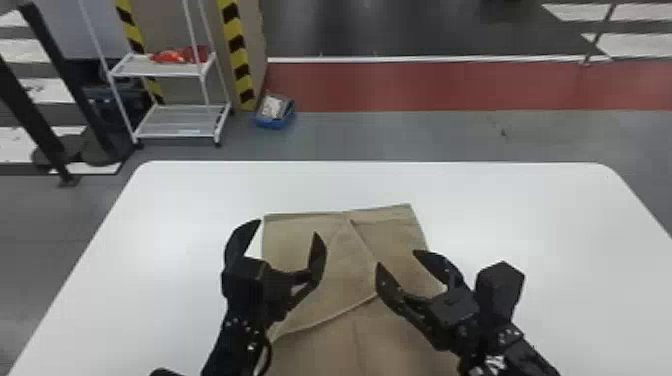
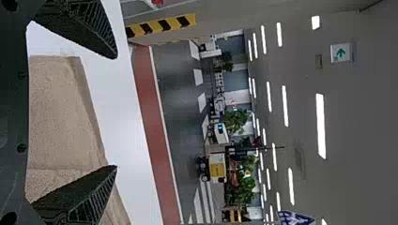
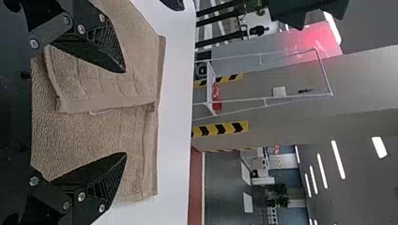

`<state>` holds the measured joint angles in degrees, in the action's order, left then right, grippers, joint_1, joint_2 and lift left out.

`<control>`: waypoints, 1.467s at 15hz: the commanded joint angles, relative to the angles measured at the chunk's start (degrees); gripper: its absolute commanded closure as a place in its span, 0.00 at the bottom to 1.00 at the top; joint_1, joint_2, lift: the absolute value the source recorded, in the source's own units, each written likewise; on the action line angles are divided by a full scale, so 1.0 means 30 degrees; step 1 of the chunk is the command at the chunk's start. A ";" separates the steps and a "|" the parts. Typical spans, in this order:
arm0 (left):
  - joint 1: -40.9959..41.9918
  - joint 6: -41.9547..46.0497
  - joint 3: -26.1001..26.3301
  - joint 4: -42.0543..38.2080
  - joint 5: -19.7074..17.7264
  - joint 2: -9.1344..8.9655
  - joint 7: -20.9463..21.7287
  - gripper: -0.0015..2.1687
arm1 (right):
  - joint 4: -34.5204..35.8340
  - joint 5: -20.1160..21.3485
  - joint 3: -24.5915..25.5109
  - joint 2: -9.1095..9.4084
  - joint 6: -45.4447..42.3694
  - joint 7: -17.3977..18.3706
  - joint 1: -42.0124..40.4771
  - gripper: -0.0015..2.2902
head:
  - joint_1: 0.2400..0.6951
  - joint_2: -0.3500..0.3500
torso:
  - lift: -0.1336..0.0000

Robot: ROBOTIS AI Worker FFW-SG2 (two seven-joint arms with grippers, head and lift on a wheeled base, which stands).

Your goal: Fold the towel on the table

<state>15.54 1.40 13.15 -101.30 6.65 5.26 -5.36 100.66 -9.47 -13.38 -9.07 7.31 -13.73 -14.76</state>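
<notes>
Towel: We saw the brown towel (image 1: pixel 345 265) flat on the worktop (image 1: pixel 550 215), with a slanting flap (image 3: pixel 112 89) on top.
Cut off: The head view's bottom edge cut off the towel's near end.
Hidden: Both arms covered bits of the towel, and we could not see what lay under the flap.
Cloth: It looked fuzzy and bumpy, with a smoother hem and faint squares on the flap.
Worktop: We saw it white and smooth, with round far corners.
Left hand: The left hand (image 1: pixel 288 227) had its black, pointy fingers wide apart, holding nothing, by the towel's left side.
Right hand: The right hand (image 1: pixel 397 257) had its fingers apart too, and empty, by the towel's right side.
Touching: We could not tell if any fingertip touched the cloth.
</notes>
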 commanded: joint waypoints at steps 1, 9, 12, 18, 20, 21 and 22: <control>-0.0025 0.0014 0.0098 -0.0041 0.0011 -0.0023 0.0146 0.02 | -0.0742 0.0958 -0.0551 0.0152 0.0421 0.0006 0.0586 0.20 | 1.00 0.58 | 0.19; -0.0083 0.0014 -0.0107 -0.0187 -0.0722 0.0065 0.0468 0.02 | -0.1181 0.1691 -0.0551 0.0210 0.1710 0.0357 0.0791 0.25 | 1.00 0.60 | 0.19; -0.0054 0.0014 0.0010 -0.0216 -0.0693 0.0065 0.0468 0.02 | -0.1181 0.1720 -0.0698 0.0240 0.2296 0.0299 0.1054 0.28 | 1.00 0.59 | 0.19; -0.0083 -0.0045 -0.0078 -0.0099 -0.0693 0.0065 0.0615 0.02 | -0.1152 0.1691 -0.1020 0.0240 0.3292 0.0299 0.1347 0.40 | 1.00 0.59 | 0.19; -0.0113 -0.0045 -0.0078 -0.0041 -0.0693 0.0065 0.0644 0.02 | -0.1035 0.1720 -0.1049 0.0240 0.3292 0.0269 0.1347 0.48 | 1.00 0.60 | 0.19; -0.0142 -0.0045 -0.0078 -0.0011 -0.0693 0.0065 0.0732 0.03 | -0.1035 0.1691 -0.0961 0.0240 0.3292 0.0211 0.1318 0.55 | 1.00 0.61 | 0.19; -0.0230 -0.0045 -0.0078 0.0106 -0.0693 0.0065 0.0732 0.03 | -0.1035 0.1632 -0.0903 0.0240 0.3292 0.0064 0.1347 0.61 | 1.00 0.61 | 0.19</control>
<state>15.13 1.27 12.92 -101.33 4.57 5.45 -3.18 97.50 -4.38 -16.34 -8.35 17.20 -13.24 -10.75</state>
